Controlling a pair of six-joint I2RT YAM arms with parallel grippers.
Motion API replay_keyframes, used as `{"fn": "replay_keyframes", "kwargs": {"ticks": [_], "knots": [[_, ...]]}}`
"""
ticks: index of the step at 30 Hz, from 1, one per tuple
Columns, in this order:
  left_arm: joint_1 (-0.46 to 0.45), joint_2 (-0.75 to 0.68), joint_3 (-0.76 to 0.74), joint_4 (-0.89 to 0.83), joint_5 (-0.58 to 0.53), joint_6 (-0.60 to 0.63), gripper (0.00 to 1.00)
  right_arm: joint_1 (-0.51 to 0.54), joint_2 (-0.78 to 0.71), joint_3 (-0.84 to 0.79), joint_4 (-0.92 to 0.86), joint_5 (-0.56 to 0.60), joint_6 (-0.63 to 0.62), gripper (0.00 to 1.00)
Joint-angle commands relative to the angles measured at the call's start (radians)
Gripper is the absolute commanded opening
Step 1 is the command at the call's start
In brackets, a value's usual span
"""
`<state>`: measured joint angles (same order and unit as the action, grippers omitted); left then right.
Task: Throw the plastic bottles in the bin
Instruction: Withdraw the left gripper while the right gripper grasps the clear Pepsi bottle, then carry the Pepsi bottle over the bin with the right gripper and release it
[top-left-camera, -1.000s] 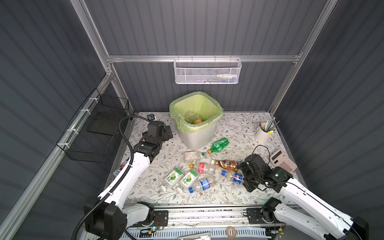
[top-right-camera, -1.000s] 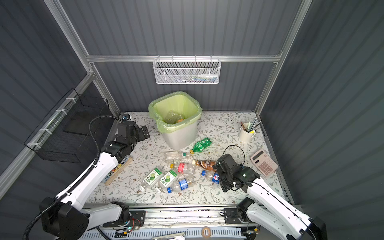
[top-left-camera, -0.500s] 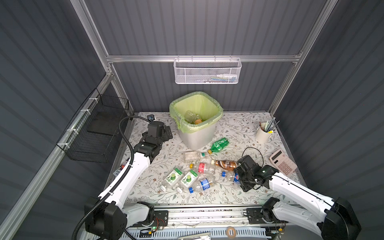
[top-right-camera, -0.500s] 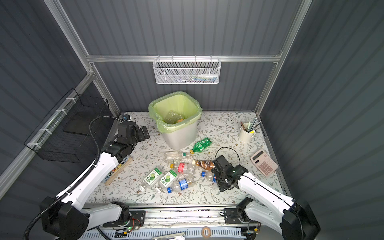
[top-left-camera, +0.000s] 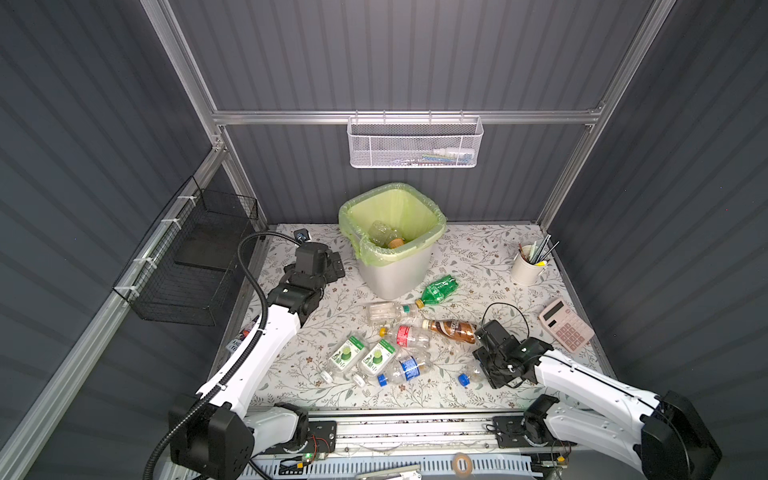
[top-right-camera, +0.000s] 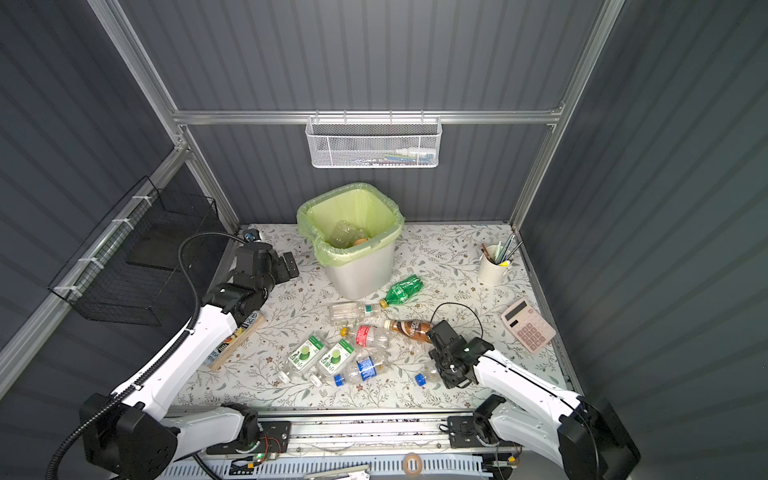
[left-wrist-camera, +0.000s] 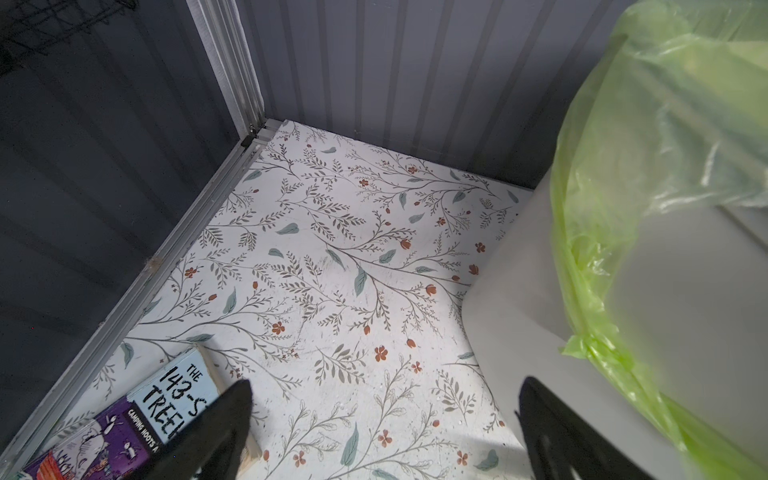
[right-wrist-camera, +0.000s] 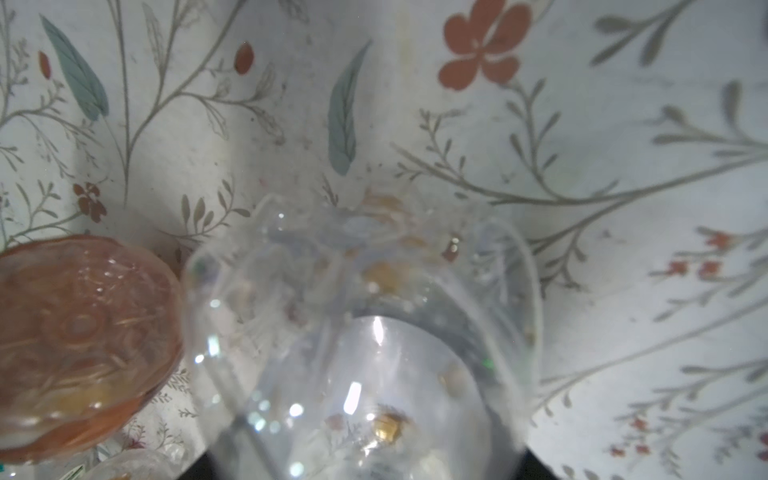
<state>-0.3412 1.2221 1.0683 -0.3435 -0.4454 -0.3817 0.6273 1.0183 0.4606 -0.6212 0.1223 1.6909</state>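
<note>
Left gripper (left-wrist-camera: 382, 432) up beside the bin (top-left-camera: 395, 274), jaws spread wide, nothing between them; right gripper (top-left-camera: 484, 368) low over a clear blue-capped bottle (right-wrist-camera: 365, 332), jaws straddling its body; pinched or not, cannot tell; other plastic bottles (top-left-camera: 409, 336) strewn on the floral table (top-left-camera: 478, 257) before the bin; a couple lie inside.

Pink calc (top-left-camera: 566, 325) at rt edge; pen cup (top-left-camera: 527, 270) behind; book (left-wrist-camera: 124, 415) by left wall.

Clear tabletop (top-left-camera: 478, 257) between bin (top-left-camera: 392, 276) and cup (top-left-camera: 525, 272)
</note>
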Motion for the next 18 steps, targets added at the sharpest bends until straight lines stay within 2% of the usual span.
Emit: {"fn": "replay_keyframes", "kwargs": {"ticks": [1,6,9,11,13,16,18], "knots": [[0.004,0.009,0.005,-0.006,-0.006,0.006,1.0,-0.001,-0.053,0.015,-0.054,0.089,-0.047,0.58],[0.005,0.015,0.002,-0.015,-0.007,-0.006,1.0,-0.001,-0.198,0.08,-0.101,0.28,-0.164,0.56],[0.008,0.016,-0.005,-0.018,-0.008,-0.013,1.0,-0.02,-0.318,0.079,0.003,0.406,-0.365,0.59],[0.008,0.017,-0.005,-0.024,-0.016,-0.009,1.0,-0.096,-0.387,0.087,0.106,0.371,-0.536,0.59],[0.01,0.019,-0.006,-0.033,-0.018,-0.006,1.0,-0.183,-0.417,0.111,0.183,0.268,-0.662,0.59],[0.013,0.021,-0.012,-0.048,-0.014,-0.007,1.0,-0.297,-0.395,0.189,0.227,0.116,-0.79,0.59],[0.014,0.019,-0.019,-0.056,-0.013,-0.012,1.0,-0.322,-0.345,0.254,0.261,0.06,-0.843,0.59]]}}
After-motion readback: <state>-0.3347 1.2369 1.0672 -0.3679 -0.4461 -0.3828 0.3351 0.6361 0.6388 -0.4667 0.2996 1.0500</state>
